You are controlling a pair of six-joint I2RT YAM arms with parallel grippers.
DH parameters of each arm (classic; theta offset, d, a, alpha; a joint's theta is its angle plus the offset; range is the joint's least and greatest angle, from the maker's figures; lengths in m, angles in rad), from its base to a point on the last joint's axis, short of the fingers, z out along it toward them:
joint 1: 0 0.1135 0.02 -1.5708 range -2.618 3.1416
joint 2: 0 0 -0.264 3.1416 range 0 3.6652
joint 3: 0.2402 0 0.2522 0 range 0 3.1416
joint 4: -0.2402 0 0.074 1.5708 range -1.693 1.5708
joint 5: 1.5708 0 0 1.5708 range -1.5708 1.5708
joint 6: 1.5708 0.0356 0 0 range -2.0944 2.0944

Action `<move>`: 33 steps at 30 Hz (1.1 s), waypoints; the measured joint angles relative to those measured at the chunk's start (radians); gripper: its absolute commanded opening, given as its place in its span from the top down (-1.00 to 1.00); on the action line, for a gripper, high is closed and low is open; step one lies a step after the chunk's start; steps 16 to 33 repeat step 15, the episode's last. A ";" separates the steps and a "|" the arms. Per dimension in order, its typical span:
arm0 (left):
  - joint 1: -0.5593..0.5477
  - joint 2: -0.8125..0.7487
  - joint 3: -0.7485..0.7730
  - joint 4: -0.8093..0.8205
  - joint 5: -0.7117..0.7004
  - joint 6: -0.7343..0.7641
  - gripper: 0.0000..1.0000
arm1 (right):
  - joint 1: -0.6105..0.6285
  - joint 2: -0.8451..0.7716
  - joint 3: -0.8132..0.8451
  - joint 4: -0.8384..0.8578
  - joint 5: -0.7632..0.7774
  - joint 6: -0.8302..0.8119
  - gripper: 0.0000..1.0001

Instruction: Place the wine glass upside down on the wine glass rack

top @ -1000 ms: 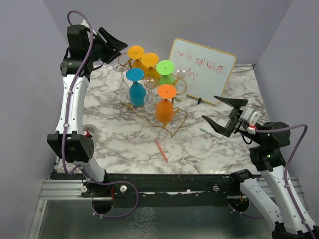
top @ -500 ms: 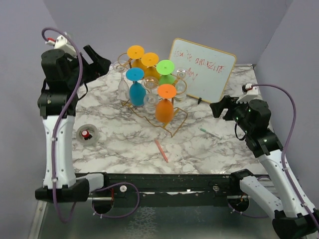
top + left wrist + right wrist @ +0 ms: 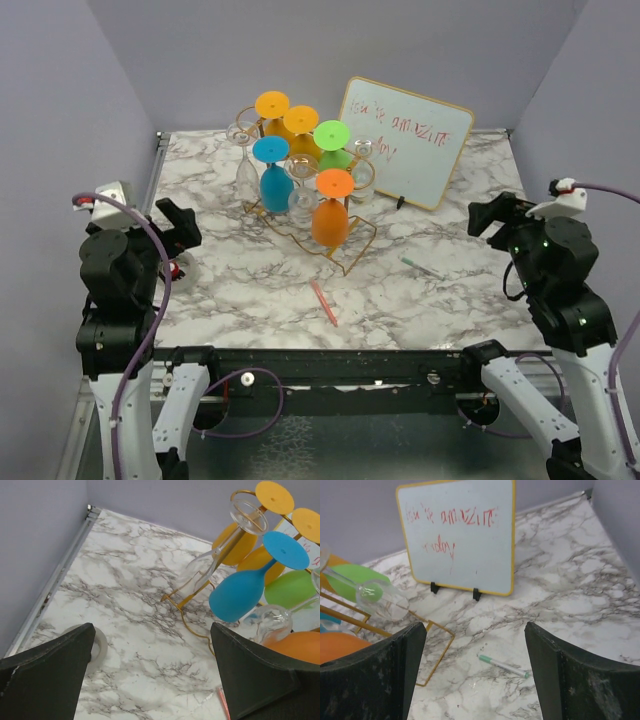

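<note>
With all the wine glasses (image 3: 273, 188) I see hanging bowl-down on the gold rack (image 3: 362, 250) at the table's (image 3: 420, 300) back middle, I hold the left gripper (image 3: 180, 222) and right gripper (image 3: 492, 215) empty, jaws wide, at the front corners, clear of it.
</note>
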 measured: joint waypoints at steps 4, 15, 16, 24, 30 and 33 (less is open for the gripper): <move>0.000 -0.070 -0.006 -0.006 -0.052 0.019 -0.98 | 0.000 -0.038 0.102 -0.037 0.060 -0.040 -0.75; 0.000 -0.035 0.038 -0.051 -0.083 0.023 -0.98 | 0.000 -0.076 0.177 -0.081 0.118 -0.119 -0.78; 0.000 -0.035 0.038 -0.051 -0.083 0.023 -0.98 | 0.000 -0.076 0.177 -0.081 0.118 -0.119 -0.78; 0.000 -0.035 0.038 -0.051 -0.083 0.023 -0.98 | 0.000 -0.076 0.177 -0.081 0.118 -0.119 -0.78; 0.000 -0.035 0.038 -0.051 -0.083 0.023 -0.98 | 0.000 -0.076 0.177 -0.081 0.118 -0.119 -0.78; 0.000 -0.035 0.038 -0.051 -0.083 0.023 -0.98 | 0.000 -0.076 0.177 -0.081 0.118 -0.119 -0.78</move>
